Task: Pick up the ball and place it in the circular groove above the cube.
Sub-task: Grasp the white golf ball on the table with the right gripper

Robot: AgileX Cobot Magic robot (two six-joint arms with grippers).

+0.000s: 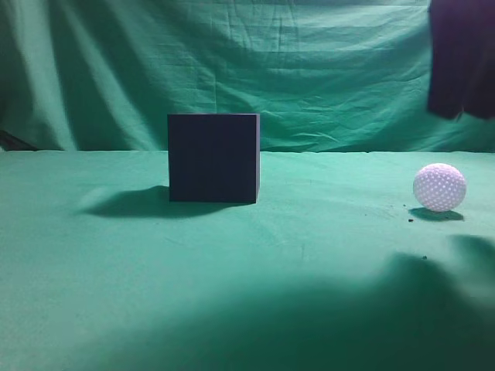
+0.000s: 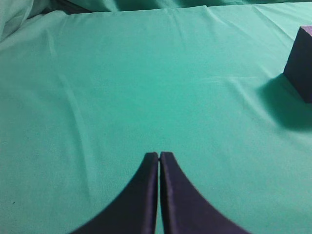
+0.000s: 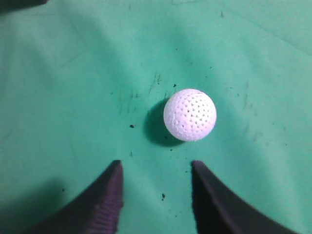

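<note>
The ball point(image 3: 189, 114) sits on the green cloth point(image 1: 232, 270), far off to the right side, well apart from the cube point(image 1: 213, 158); nothing is touching it. It looks small, hard and light, I think, with little dimples all over; it is round, so it will likely roll away if it gets a bump from one side. The best place to hold it is across its middle, with one finger on each side, so it cannot pop out up or down.

The right gripper point(image 3: 156, 168) hangs over the ball with its two fingers about half open; it holds nothing. The ball lies just past the tips and a bit toward the right finger (so the gripper should slide over a little before it comes down). The gap still looks too small for the ball to fit in.

The left gripper point(image 2: 159, 157) is far from the ball; its fingers are pressed together with nothing between them; a corner of the cube shows off to its right.

The cube stands flat on the cloth; its top cannot be seen from here, so I cannot tell where the round groove is.

Counting: one ball, one cube, two grippers; a few tiny dark crumbs lie on the cloth near the ball.
</note>
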